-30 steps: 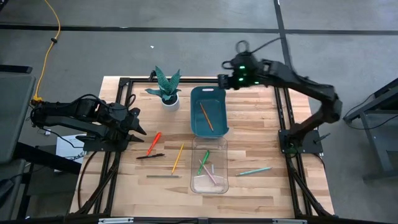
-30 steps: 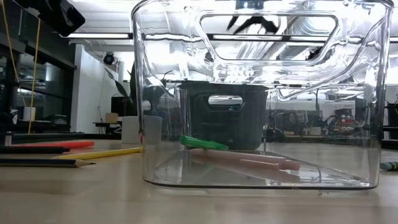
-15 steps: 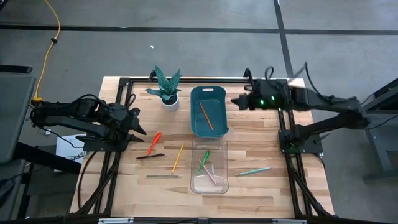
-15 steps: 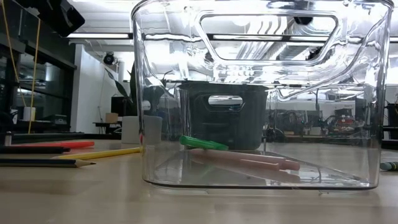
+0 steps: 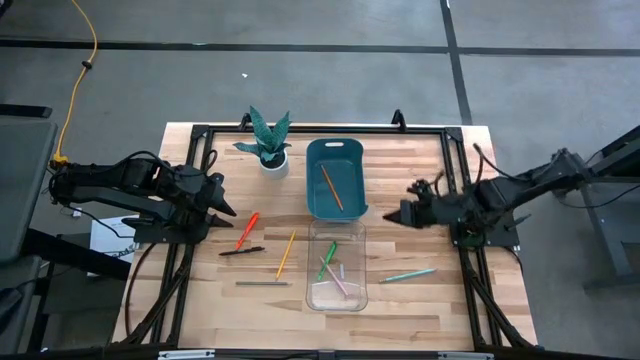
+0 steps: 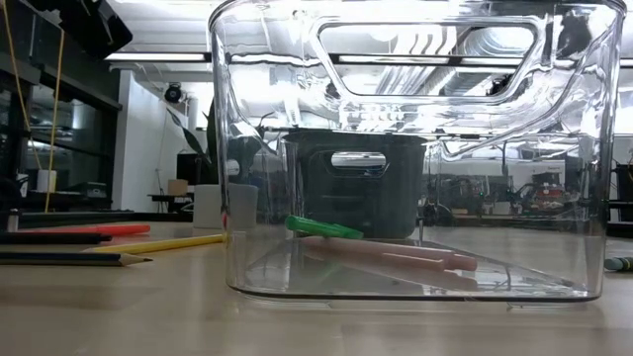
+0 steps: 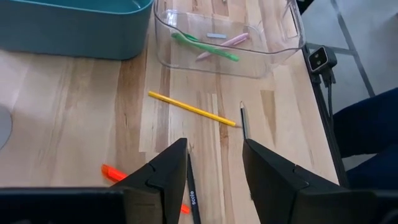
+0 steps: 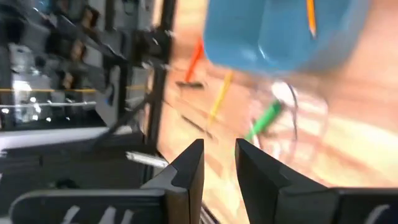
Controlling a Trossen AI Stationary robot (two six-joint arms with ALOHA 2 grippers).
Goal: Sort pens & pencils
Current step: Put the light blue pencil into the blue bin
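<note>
From where I stand, the sorting looks partly done: one orange pencil [image 5: 332, 187] lies in the teal bin [image 5: 315, 200], and a green pen [image 5: 327, 261] and a pink pen [image 5: 337, 281] lie in the clear bin [image 5: 358, 295] just in front of it. Loose on the table [image 5: 420, 310] to the left of the bins are a red pen [image 5: 246, 229], a black pen [image 5: 241, 251], a yellow pencil [image 5: 287, 252] and a dull grey pencil [image 5: 262, 284]; a pale green pen [image 5: 407, 274] lies alone on the right. The left gripper [image 5: 224, 205] hangs well above the table near the red pen, fingers parted and holding nothing. The right gripper [image 5: 398, 215] sits over the right side of the table, beside the bins, its fingers spread a little and empty as well. These sticks look light and rigid, with smooth, round barrels that would likely roll or skid if nudged, so I'd expect the best hold to be across the middle of the barrel, fingers straddling it and closing squarely. The thin pencils lie flat against the wood, leaving little to catch.
</note>
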